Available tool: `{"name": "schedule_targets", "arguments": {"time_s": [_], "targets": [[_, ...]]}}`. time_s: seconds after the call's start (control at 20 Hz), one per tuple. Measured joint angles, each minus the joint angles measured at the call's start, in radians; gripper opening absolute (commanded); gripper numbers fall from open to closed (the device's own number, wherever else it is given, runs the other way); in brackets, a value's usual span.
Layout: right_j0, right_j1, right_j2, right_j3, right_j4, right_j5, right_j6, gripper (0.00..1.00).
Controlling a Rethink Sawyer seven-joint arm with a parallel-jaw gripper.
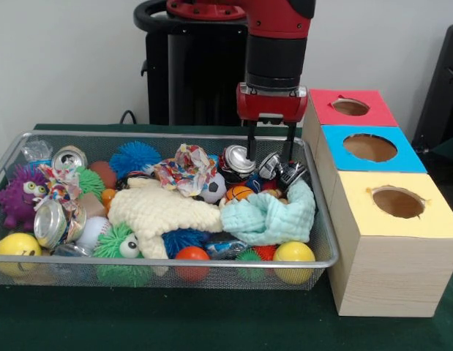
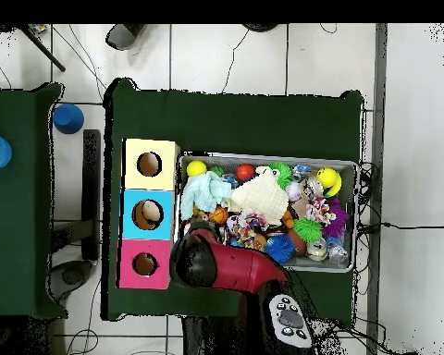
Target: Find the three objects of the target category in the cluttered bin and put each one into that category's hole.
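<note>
Green-clothed table: the gripper (image 1: 271, 155), jaws parted and empty, dips into the far right of the cluttered bin (image 1: 175, 262) among crushed cans (image 1: 238, 159). No plush animal shows; all three seem left to find.

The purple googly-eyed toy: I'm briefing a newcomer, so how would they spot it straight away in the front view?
Start at the wire mesh bin left of the three coloured boxes. Go to its left end, the end away from the boxes. The purple spiky toy sits against that wall, above a yellow ball; it is the only purple thing, with two white googly eyes.
</note>
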Motion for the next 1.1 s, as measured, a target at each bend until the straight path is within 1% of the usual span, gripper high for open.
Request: {"name": "schedule_targets", "arguments": {"time_s": [0.3,0.7,0.9,1.1], "targets": [[0.0,-0.022,0.0,-0.031,0.001,0.036,0.0,1.0],[0.0,-0.018,0.0,-0.072,0.002,0.037,0.0,1.0],[0.001,0.0,0.0,-0.114,0.005,0.037,0.0,1.0],[0.006,0.025,0.0,-0.173,0.013,0.037,0.0,1.0]]}}
